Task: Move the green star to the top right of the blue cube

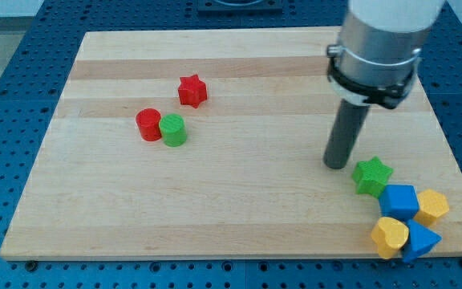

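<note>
The green star lies at the view's lower right, touching the upper left corner of the blue cube. My tip stands on the board just left of the star and slightly above it, with a small gap between them. The rod rises to the grey arm at the view's top right.
A yellow block sits right of the blue cube. A yellow heart and another blue block lie below it, near the board's lower right edge. A red star, a red cylinder and a green cylinder stand left of centre.
</note>
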### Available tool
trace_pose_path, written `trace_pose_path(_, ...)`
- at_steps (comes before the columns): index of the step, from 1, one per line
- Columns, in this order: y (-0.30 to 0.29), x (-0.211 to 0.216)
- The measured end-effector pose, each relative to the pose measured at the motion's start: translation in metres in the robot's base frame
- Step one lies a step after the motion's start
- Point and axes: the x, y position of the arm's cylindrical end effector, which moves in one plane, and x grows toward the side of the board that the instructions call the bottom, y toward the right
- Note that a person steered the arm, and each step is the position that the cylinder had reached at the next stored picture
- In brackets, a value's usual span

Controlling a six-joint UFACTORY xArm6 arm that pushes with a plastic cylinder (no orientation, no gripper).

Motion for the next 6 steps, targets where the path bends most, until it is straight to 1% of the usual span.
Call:
trace_pose_path(1,-0.031,0.007)
trace_pose_path(2,-0.037,0.026)
trace_pose_path(3,-0.018,0.03)
trace_pose_path(5,0.047,0.013)
trace_pose_path(6,0.076,0.013)
